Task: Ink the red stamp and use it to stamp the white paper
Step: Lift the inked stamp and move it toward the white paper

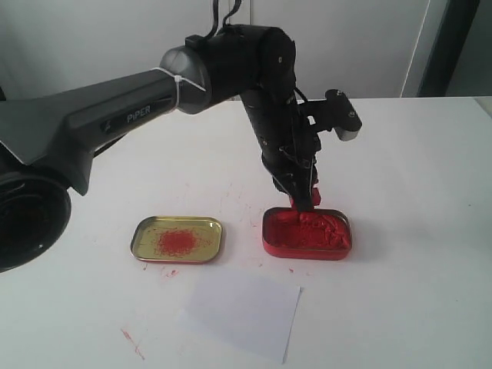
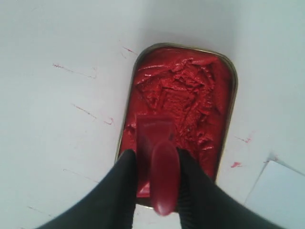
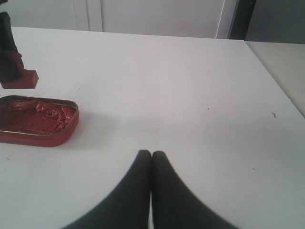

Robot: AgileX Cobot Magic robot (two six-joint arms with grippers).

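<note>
My left gripper [image 1: 301, 192] is shut on the red stamp [image 1: 307, 199], its black fingers clamping the knobbed handle [image 2: 163, 176]. The stamp's square base [image 2: 154, 136] hangs over one end of the red tin of ink paste [image 1: 307, 234]. From the right wrist view the stamp [image 3: 26, 79] floats just above the tin [image 3: 35, 119], apart from the paste. The white paper [image 1: 242, 311] lies flat in front of the tins and looks plain; one corner of the paper [image 2: 281, 191] shows by the tin. My right gripper [image 3: 151, 153] is shut on nothing, low over bare table.
A shallow gold lid [image 1: 177, 238] smeared red lies left of the red tin. Red ink streaks [image 1: 132, 344] mark the white table [image 1: 400, 154]. The left arm's bulky grey links [image 1: 92, 115] stretch across the left of the exterior view.
</note>
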